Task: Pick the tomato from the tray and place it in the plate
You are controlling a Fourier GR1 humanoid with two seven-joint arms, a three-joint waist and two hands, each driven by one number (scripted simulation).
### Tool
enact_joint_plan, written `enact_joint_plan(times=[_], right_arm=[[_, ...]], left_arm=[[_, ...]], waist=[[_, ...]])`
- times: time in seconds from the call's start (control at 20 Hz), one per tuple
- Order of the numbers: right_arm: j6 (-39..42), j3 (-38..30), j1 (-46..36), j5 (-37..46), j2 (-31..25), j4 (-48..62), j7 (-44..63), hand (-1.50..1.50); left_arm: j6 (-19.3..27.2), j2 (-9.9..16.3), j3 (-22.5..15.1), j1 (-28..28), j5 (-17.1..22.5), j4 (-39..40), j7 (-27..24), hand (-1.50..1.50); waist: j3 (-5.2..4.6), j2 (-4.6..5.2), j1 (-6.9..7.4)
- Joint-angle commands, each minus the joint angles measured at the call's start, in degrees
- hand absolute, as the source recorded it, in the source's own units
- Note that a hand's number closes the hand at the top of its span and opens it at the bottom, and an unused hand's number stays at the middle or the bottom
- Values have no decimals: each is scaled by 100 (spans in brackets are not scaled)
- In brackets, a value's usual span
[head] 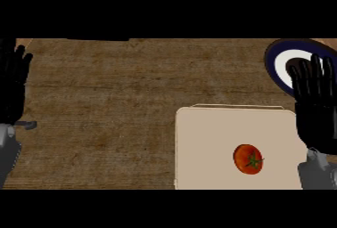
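- A red tomato [248, 159] with a green stem lies on the beige tray [204, 147], about midway between the tray's left and right sides and nearer its lower edge, untouched by either hand.
- The tray sits flat on the brown tabletop [112, 102] at the lower right of the head view, its far rim showing as a thin raised lip.
- The plate [277, 62], dark blue at the rim with a white ring inside, rests on the tabletop beyond the tray's far right corner; part of it is cut off by the view's edge and part is hidden behind the right hand.
- The right hand [317, 107] is held open, fingers straight and pointing away from the robot, along the tray's right edge and over the near side of the plate; it holds nothing.
- The left hand [12, 84] rests open at the view's left edge, fingers up, well apart from tray, tomato and plate.
- Judging by the layout, the pick has not yet begun: the right hand is the nearer one to both tomato and plate, so it looks the likelier to do the work.
- The tomato is round and could roll on the flat tray if nudged from one side, so closing the fingers round it from above would seem the safer approach.
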Motion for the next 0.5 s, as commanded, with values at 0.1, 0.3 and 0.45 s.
enact_joint_plan(times=[0.1,0.3,0.45], right_arm=[[898,-71,884,135,-270,-180,-781,150],[560,-841,1063,1836,-1895,-145,-1000,150],[-60,-1300,1638,695,-41,308,-2206,-150]], left_arm=[[-680,-28,-19,597,108,440,-359,0],[-625,-129,-465,789,-69,530,-82,0],[-923,-243,-620,979,26,725,-174,0]], waist=[[162,111,-159],[-43,146,-623],[191,118,-459]])
